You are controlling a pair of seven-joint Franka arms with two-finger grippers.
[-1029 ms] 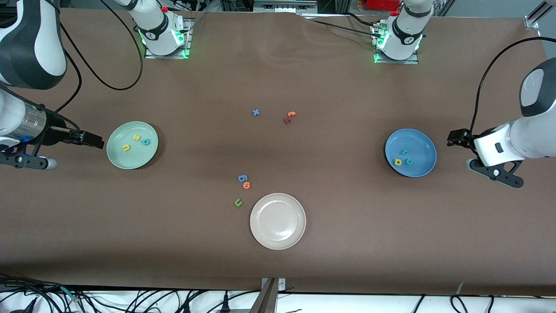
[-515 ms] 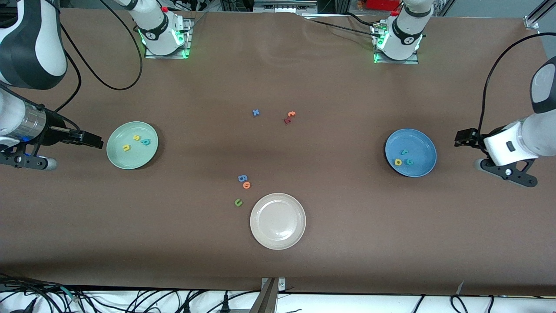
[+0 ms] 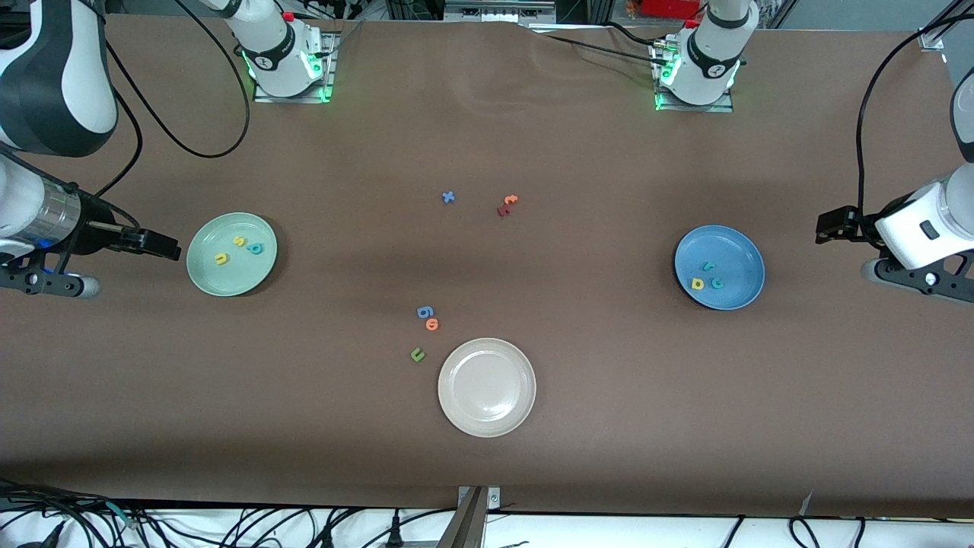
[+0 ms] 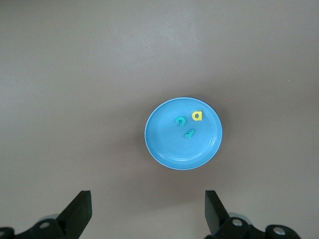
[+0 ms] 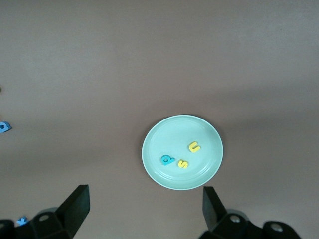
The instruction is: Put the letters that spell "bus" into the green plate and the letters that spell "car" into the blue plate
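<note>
The green plate [image 3: 228, 281] lies toward the right arm's end of the table with the yellow "u" [image 3: 221, 259], yellow "s" [image 3: 239, 242] and teal "b" [image 3: 256, 248] in it. In the blue plate [image 3: 736, 250], toward the left arm's end, are the teal "r" [image 3: 708, 266], yellow "a" [image 3: 697, 284] and teal "c" [image 3: 716, 283]. My right gripper [image 3: 171, 249] hangs open and empty beside the green plate [image 5: 164, 137]. Beside the blue plate [image 4: 167, 147], at the table's end, my left gripper [image 3: 822, 227] is also open and empty.
A cream-white plate [image 3: 487, 415] sits mid-table, nearer to the front camera. Beside it lie a blue "g" [image 3: 424, 311], an orange "o" [image 3: 432, 324] and an olive "u" [image 3: 417, 354]. Farther from the camera are a blue "x" [image 3: 448, 197], an orange "t" [image 3: 510, 200] and a dark red letter [image 3: 502, 211].
My left arm has drawn back from the blue plate toward its end of the table, gripper still open. The right arm and all letters have stayed put.
</note>
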